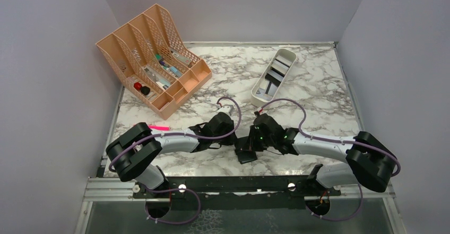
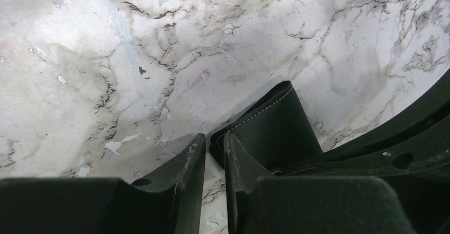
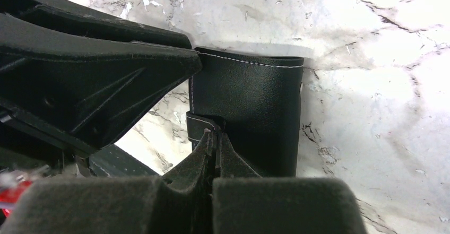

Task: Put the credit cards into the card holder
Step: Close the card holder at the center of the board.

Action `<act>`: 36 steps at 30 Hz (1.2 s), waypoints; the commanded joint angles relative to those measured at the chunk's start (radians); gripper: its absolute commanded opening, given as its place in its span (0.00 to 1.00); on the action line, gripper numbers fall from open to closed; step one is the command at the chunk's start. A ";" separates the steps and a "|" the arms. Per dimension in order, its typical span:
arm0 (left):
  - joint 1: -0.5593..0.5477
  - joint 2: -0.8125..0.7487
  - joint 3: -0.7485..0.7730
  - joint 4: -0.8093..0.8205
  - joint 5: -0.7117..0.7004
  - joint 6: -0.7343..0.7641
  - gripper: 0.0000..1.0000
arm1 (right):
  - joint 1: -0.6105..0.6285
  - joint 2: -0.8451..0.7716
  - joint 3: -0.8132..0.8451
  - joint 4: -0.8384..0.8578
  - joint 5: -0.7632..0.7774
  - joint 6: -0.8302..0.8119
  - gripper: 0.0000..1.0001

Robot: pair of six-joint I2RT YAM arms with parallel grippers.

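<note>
- A white, grey-veined marble tabletop [image 1: 318, 96] is seen from above, with grey walls on the left, far and right sides.
- Two black-and-white robot arms reach in from the near edge and meet at the near middle of the tabletop.
- Between their tips lies a black leather card holder [image 3: 249, 106] with pale stitching along its edges. It rests on the marble, close to the near edge.
- The right end effector [image 3: 215, 133] has its two fingers pressed fully together. They pinch a thin flap at the near left side of the card holder.
- The left end effector [image 2: 215, 138] has its fingers only narrowly apart, with marble showing through the slit between them.
- A corner of the card holder sits right at this slit, touching the fingertip on the right. Whether the fingers actually grip that corner cannot be told.
- The credit cards [image 1: 274, 75], grey and dark, lie in a long white tray [image 1: 291, 52]. The tray sits slantwise on the far right of the tabletop, apart from the card holder, with its near end just behind the right arm's gripper.
- A peach-coloured lattice desk organiser [image 1: 154, 59] stands at the far left, holding small items too small to name.
- A small pink object [image 1: 158, 128] lies on the tabletop just beside the left arm.
</note>
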 commanded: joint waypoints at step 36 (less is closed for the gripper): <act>-0.008 -0.102 -0.082 0.003 0.033 0.007 0.21 | -0.021 0.284 0.026 -0.349 0.174 0.050 0.01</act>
